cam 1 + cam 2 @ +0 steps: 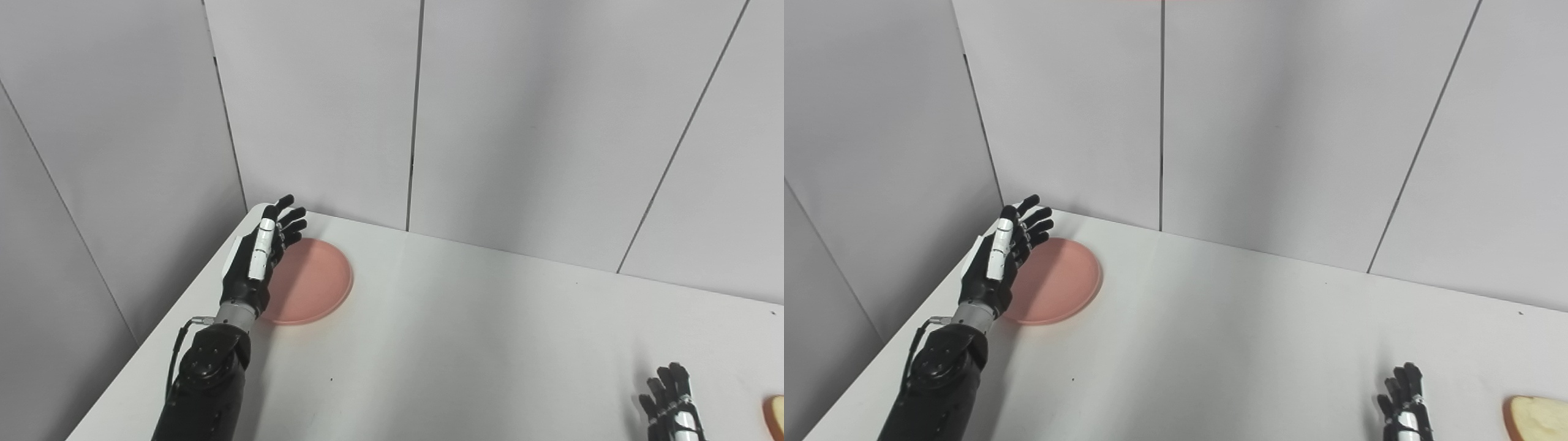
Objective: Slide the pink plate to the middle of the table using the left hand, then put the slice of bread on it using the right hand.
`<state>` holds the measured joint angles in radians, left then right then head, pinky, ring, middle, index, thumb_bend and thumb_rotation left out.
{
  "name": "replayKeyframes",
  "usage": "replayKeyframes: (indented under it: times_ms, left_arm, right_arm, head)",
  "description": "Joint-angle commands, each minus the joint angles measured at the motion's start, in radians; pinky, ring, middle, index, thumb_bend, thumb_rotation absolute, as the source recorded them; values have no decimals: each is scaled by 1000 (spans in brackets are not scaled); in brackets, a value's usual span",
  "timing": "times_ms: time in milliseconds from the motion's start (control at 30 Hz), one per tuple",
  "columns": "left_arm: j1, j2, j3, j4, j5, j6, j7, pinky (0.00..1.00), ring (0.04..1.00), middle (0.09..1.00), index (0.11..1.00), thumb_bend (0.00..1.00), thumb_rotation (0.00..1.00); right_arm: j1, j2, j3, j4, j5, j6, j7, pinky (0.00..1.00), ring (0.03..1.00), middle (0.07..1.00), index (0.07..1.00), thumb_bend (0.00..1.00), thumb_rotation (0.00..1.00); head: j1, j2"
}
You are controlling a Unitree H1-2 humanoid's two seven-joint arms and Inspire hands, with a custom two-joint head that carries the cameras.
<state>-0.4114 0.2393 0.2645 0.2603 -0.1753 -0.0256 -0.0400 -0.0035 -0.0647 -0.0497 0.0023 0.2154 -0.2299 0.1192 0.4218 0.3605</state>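
We saw one pink plate [312, 282] lying flat on the white counter [465, 343], near its far left corner and well away from the middle. Nothing lay in the plate; its whole visible face was bare. Our left hand [260, 257] stood edge-up at the plate's left rim, overlapping that rim in both views, with its fingers [293, 215] spread and stretched toward the wall [527, 122]. It had hold of nothing, and we could not tell whether it touched the plate or only stood beside it.

There was one slice of bread [1538, 418], resting on the counter at the near right, cut off by the picture's edge, far from the plate. Our right hand [1405, 401] rose just to the left of the bread, apart from it, its fingers pointing up, close together and loosely extended, empty as far as we could see, though much of it lay below the frame.
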Motion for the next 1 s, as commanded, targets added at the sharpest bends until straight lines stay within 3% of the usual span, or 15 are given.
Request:
replayKeyframes:
  times_ms: [0, 333, 767, 967]
  left_arm:
    - [-68, 46, 24, 20, 3, -58, 26, 796, 805, 802, 814, 752, 1000]
    - [-163, 122, 74, 257, -9, -166, 48, 640, 683, 694, 692, 778, 1000]
    - [-247, 208, 79, 498, -19, -249, 24, 663, 694, 699, 700, 759, 1000]
    - [-268, 222, 78, 568, -28, -247, 13, 684, 708, 708, 703, 779, 1000]
  right_arm:
    - [4, -7, -4, 16, 8, -51, 20, 1000, 1000, 1000, 1000, 732, 894]
    - [11, 3, -1, -11, -1, -40, 15, 1000, 1000, 1000, 1000, 761, 891]
    - [12, 11, -4, -15, -14, -49, 5, 1000, 1000, 1000, 1000, 777, 903]
    - [7, 7, -4, 2, -12, -60, 11, 1000, 1000, 1000, 1000, 781, 901]
  head:
    - [-2, 2]
    - [-9, 12]
    - [-11, 15]
    - [-10, 15]
